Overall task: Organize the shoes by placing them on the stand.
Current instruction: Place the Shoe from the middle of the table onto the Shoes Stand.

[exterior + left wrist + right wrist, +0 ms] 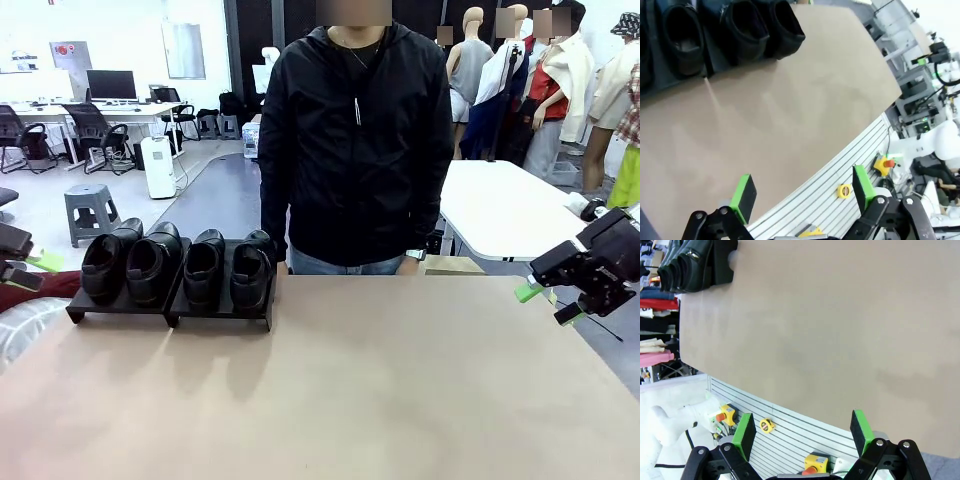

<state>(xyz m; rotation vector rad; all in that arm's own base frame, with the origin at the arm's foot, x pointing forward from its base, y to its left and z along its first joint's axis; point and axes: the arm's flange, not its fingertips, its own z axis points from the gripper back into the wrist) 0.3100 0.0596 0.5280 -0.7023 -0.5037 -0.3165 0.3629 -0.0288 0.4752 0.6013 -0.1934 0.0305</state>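
Bare brown table (pixel 350 400) nearest. At 3 o'clock, right gripper (pixel 545 302) released, empty; left gripper (pixel 802 195) likewise. At 10 o'clock, four black loafers (pixel 178 265) on stand (pixel 170 310).

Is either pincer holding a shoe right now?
No, all four shoes sit on the stand, and the right pincer hangs open and empty.

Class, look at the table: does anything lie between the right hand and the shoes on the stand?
Nothing visible does. The right hand hangs open at the table's right edge; bare tabletop stretches to the four shoes already sitting on the stand at far left.
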